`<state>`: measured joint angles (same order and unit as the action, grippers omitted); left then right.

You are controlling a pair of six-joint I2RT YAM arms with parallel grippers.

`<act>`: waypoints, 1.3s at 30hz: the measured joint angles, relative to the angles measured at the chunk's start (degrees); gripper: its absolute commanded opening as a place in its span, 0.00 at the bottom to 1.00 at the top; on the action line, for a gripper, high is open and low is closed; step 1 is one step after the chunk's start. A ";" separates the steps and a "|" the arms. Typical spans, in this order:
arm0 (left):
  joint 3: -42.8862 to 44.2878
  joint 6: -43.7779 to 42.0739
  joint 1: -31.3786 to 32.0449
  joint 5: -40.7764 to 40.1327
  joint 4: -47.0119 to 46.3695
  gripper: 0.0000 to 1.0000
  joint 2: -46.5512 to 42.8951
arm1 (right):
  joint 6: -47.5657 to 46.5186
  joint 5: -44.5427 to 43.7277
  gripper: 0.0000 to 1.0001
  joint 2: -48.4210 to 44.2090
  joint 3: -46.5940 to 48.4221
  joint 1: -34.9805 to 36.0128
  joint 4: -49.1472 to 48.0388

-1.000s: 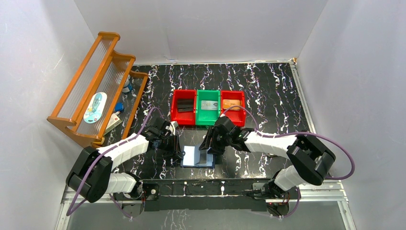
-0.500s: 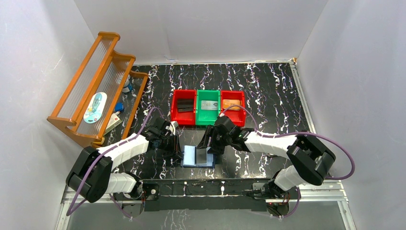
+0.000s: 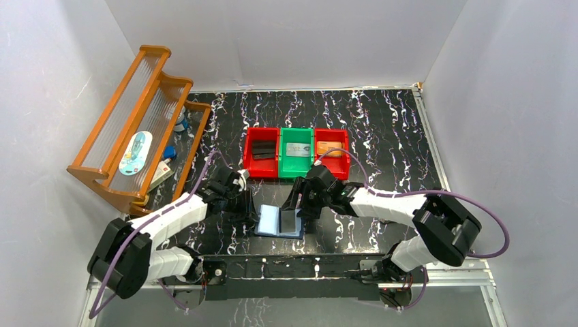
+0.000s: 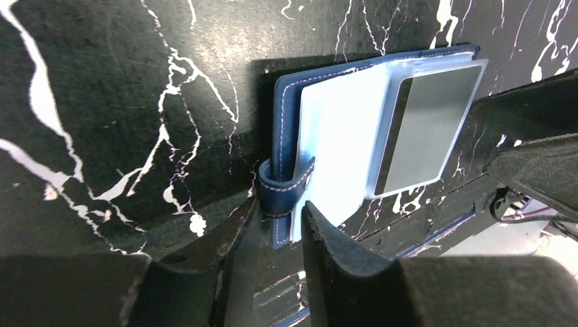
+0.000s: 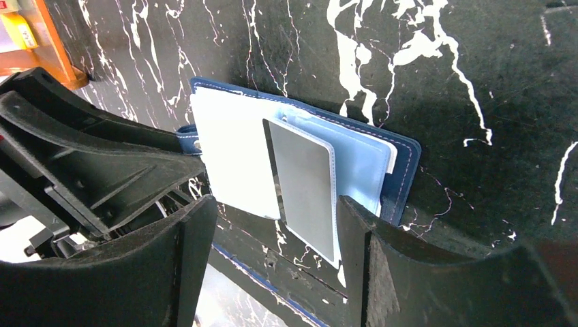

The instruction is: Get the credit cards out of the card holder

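Observation:
The navy card holder lies open near the table's front edge, with its pale blue sleeves spread out. One grey credit card with a dark stripe sits in a clear sleeve on the right page. My left gripper is at the holder's left edge. Its narrow jaws are closed on the navy strap and the cover edge. My right gripper hovers over the sleeve's near end, open wide. Its fingers stand on either side of the card without touching it.
Three bins stand in a row behind the holder. The left red bin holds a black card, the green bin a silver-grey card, and the right red bin an orange card. A wooden rack with small items leans at the far left.
My right gripper's jaws have spread wider over the card. The left arm and the holder have shifted slightly to the left.

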<state>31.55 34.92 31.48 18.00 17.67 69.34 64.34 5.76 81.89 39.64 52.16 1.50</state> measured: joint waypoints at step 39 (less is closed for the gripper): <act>4.92 2.64 0.61 12.79 -7.28 0.52 0.24 | 1.79 0.63 0.62 3.06 -0.11 0.00 1.62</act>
<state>36.47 37.56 32.10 30.79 10.39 69.58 66.13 6.39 84.95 39.53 52.16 3.11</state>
